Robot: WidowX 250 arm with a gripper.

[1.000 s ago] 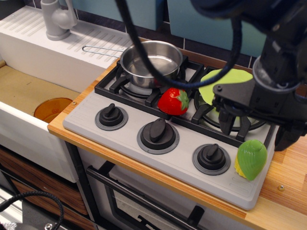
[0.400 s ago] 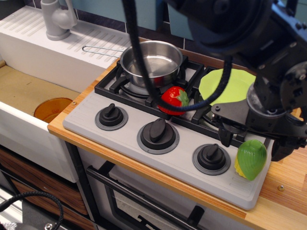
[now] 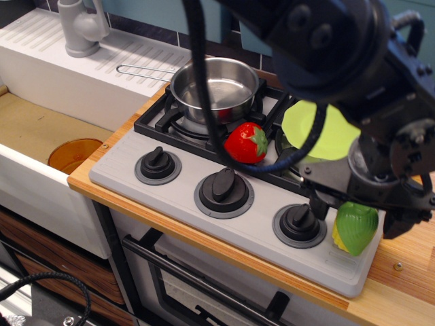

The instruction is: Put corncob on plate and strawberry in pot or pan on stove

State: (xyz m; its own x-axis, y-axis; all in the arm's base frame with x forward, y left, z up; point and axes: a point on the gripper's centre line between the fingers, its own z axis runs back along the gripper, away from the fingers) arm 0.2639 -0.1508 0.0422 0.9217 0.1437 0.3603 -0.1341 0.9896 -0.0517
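Observation:
The corncob [image 3: 354, 229], green husk with yellow at its left edge, lies on the front right corner of the grey stove [image 3: 204, 217]. My gripper [image 3: 358, 212] hangs right over it, open, with one dark finger on each side of its top; the arm hides the corn's upper end. The red strawberry [image 3: 246, 143] lies on the grate between the burners. The steel pot [image 3: 214, 85] stands empty on the back left burner, handle pointing left. The lime-green plate [image 3: 316, 129] lies on the right burner, partly hidden by my arm.
A white sink unit with a grey faucet [image 3: 80, 27] is at the back left. An orange disc [image 3: 73, 154] lies in the basin below. Three black knobs [image 3: 223, 187] line the stove front. Wooden counter [image 3: 408, 258] runs to the right of the stove.
My arm has come forward and down from above the right burner to the corncob, and the fingers now flank it. The strawberry, pot and plate have not moved.

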